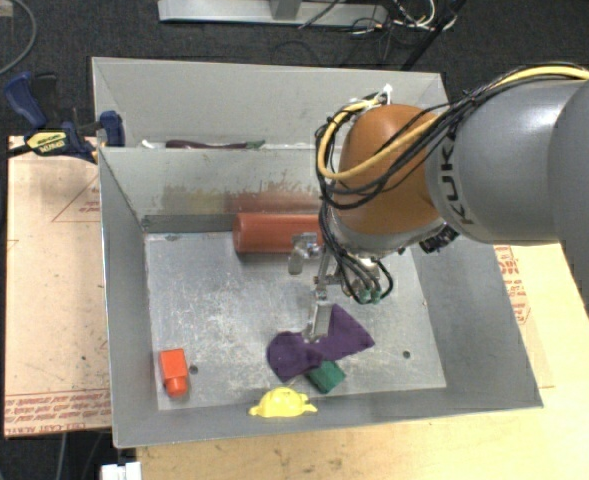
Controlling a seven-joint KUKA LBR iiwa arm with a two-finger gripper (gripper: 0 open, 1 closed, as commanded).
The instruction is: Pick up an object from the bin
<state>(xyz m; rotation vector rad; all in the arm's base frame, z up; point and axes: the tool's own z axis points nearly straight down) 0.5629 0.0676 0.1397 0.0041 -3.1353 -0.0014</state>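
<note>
- Over the front middle of the bin [174, 268]: gripper [320, 320] low, tip down on a crumpled purple cloth [342, 344].
- Touching the cloth's near edge: a small green block [326, 376]; just in front, a yellow lump [282, 403]; well apart at front left, an orange block [174, 371].
- Jaw state: cannot tell from this angle.
- Step in hand, by the look of it: the grasp itself, cloth not yet lifted.
- Next up, probably: pinch a fold clear of the green block, then lift straight up.

Dark carpet floor [74, 18] (loose cables [412, 6])
</note>
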